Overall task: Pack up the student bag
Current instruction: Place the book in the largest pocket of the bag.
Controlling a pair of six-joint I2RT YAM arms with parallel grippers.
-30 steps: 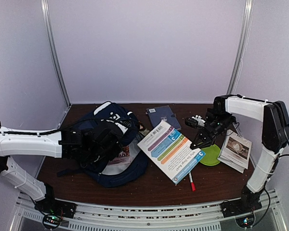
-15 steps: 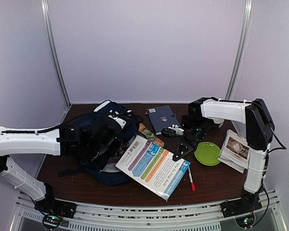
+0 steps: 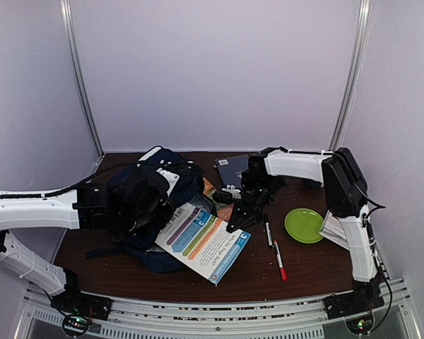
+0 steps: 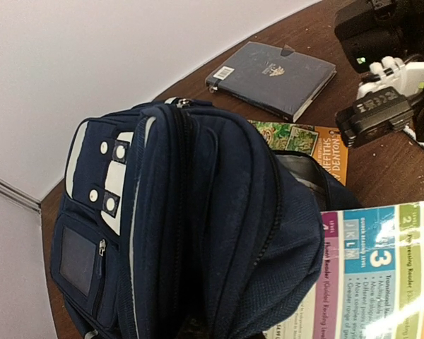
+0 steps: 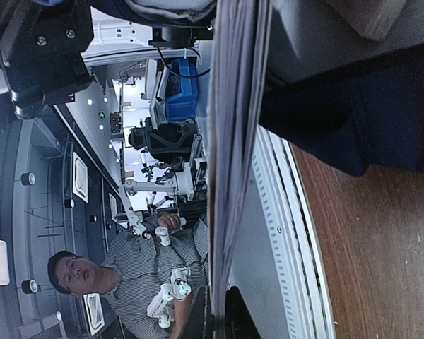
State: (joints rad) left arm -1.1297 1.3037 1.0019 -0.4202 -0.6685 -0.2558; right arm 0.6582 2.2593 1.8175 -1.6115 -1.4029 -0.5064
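Left fingers (image 3: pixel 154 206) are pinched on the rim of the limp student bag (image 4: pixel 198 212), judged its firmest hold; right fingers (image 3: pixel 237 220) are clamped on the workbook (image 3: pixel 201 240).

Soft even light; glare streaks the booklet (image 4: pixel 374 275), student bag (image 4: pixel 198 212) underexposed.

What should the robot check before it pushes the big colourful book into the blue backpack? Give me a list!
1. Right end effector shut on the colourful paperback workbook: ok.
2. Left end effector shut on the navy-blue fabric student bag: ok.
3. Bag mouth open wide enough: cannot tell. Only a narrow grey-lined gap shows in the left wrist view.
4. Workbook inside the bag: not ok. From above, its edge only overlaps the bag.
5. Round green plate and red-capped marker lying apart from the workbook: ok.
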